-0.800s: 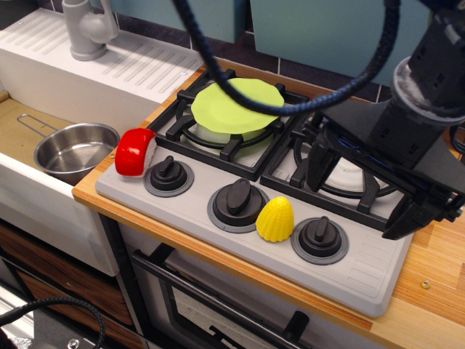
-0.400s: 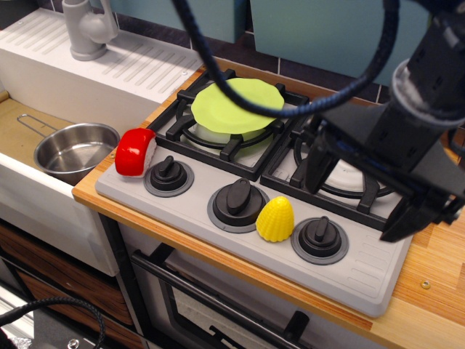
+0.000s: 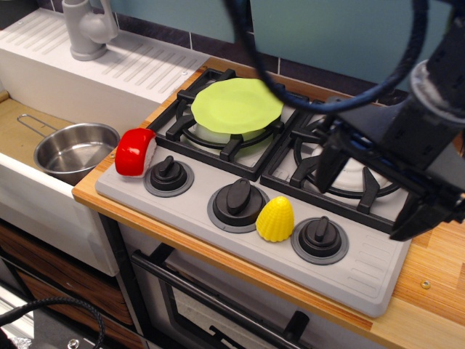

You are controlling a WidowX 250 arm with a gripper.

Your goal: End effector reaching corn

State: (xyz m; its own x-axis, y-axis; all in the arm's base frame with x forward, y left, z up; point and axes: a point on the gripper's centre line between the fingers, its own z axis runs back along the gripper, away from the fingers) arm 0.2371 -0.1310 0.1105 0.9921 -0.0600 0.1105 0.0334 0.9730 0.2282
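A steel saucepan [image 3: 75, 150] sits in the sink left of the toy stove [image 3: 363, 273]; a red-and-white toy [image 3: 135, 152] lies at the stove's left edge. The yellow corn [image 3: 275, 219] stands between two front knobs. At right, the black gripper [image 3: 370, 196] hangs spread wide, apparently empty, above the stove's right burner.

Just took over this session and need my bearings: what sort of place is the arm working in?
Most likely a toy play kitchen: a small stove with knobs on a wooden counter, a sink holding a steel pot, and plastic corn.
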